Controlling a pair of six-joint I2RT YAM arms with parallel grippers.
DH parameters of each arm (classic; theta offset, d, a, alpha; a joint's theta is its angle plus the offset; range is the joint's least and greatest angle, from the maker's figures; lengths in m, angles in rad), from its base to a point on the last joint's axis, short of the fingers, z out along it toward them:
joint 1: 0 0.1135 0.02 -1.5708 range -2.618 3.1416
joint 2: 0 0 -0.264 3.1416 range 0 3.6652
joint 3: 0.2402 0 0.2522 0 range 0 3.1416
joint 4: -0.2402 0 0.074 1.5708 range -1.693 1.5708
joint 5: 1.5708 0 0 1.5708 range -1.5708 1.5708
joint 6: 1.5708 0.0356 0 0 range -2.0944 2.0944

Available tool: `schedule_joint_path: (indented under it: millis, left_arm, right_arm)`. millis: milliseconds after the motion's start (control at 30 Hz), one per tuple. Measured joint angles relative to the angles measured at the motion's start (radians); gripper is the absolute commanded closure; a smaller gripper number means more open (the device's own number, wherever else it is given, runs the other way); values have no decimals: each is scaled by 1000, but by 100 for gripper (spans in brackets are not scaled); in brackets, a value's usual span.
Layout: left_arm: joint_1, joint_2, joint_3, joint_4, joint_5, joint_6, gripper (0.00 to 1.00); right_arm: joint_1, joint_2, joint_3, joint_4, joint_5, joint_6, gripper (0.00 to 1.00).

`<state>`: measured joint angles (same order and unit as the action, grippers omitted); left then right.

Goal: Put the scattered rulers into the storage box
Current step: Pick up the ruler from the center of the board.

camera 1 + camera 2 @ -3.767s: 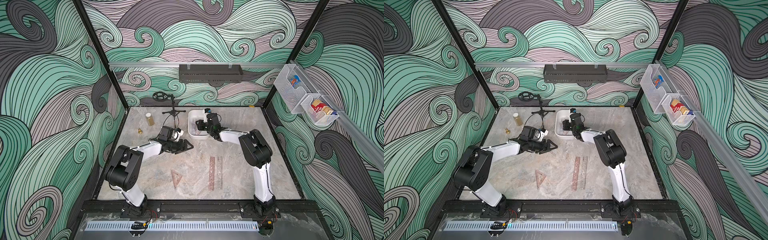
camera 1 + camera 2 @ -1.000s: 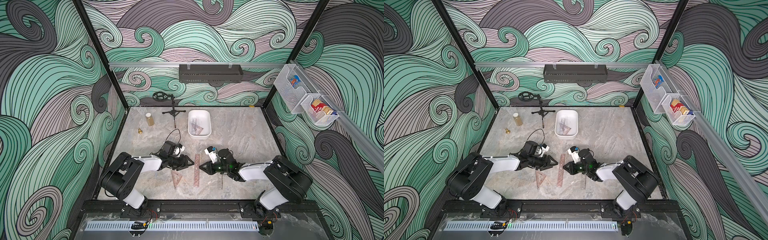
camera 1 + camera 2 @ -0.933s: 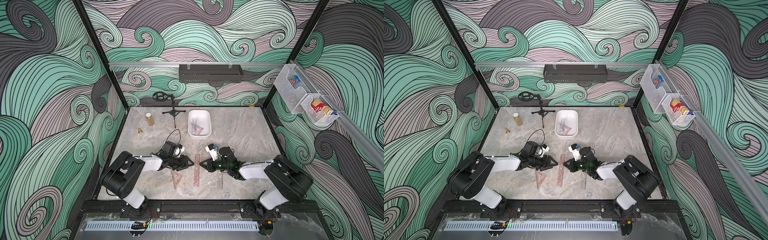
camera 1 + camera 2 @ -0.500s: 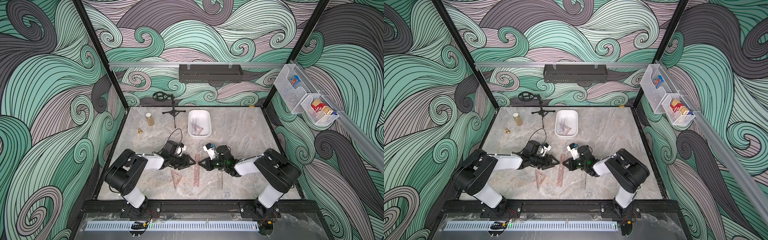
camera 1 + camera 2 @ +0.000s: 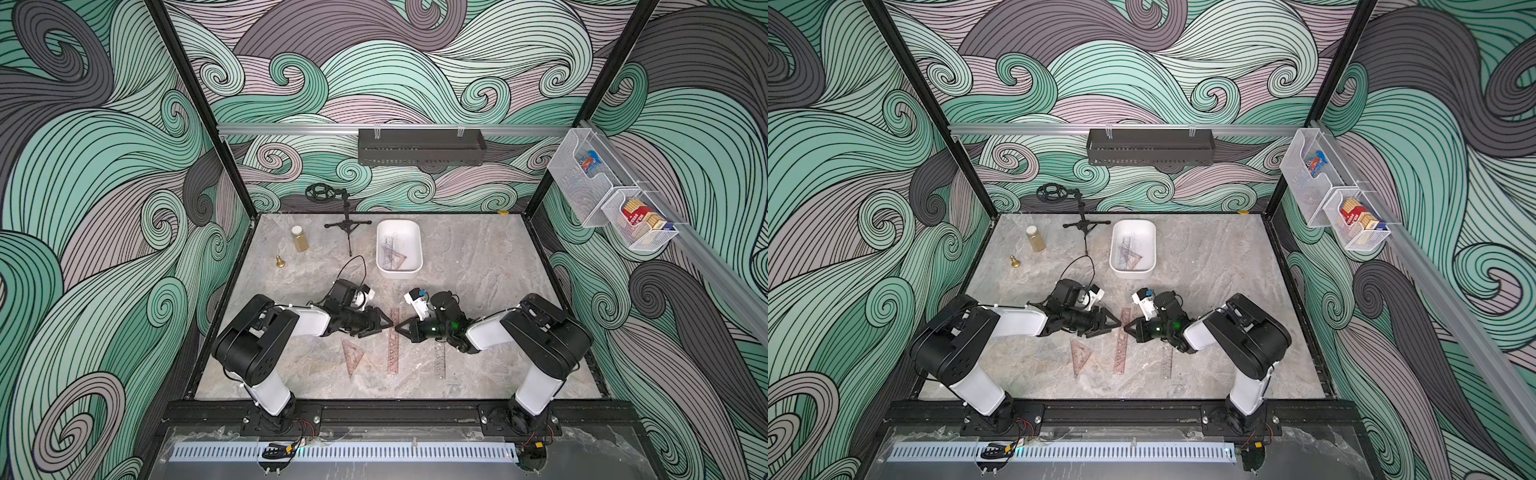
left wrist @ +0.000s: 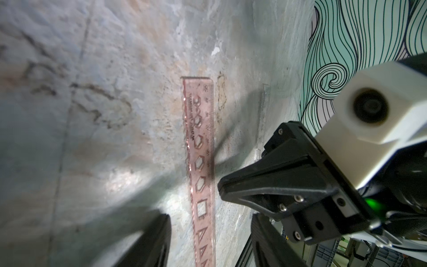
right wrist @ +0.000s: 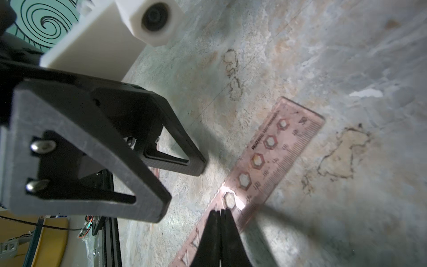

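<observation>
Jaws of the left gripper (image 5: pixel 384 328) stand open and hold nothing. They hang just left of the pink-brown ruler (image 5: pixel 393 345). A triangle set square (image 5: pixel 352 358) lies flat on the bench (image 5: pixel 478 270), left of that ruler and near the front edge. The right gripper (image 5: pixel 398 328) is closed tight on nothing. Its tips sit at the pink-brown ruler's right edge, but it is hard to tell if they touch. A clear ruler (image 5: pixel 439 360) lies further right. The white storage box (image 5: pixel 399 274) sits near the back edge, with set squares (image 5: pixel 392 259) inside.
</observation>
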<state>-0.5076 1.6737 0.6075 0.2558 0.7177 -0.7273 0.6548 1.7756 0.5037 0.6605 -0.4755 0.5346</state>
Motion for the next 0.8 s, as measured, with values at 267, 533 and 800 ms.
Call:
schedule_joint_path:
  millis: [267, 533, 800]
  left_arm:
    - [-13, 38, 14, 43, 29, -6, 40]
    - [-31, 71, 18, 97, 55, -23, 41]
    - [-41, 99, 19, 133, 56, -46, 58]
  right_arm:
    - [0, 9, -12, 18, -3, 0, 94]
    - [-5, 18, -13, 33, -6, 0, 94]
    - [-32, 62, -11, 105, -37, -1, 95]
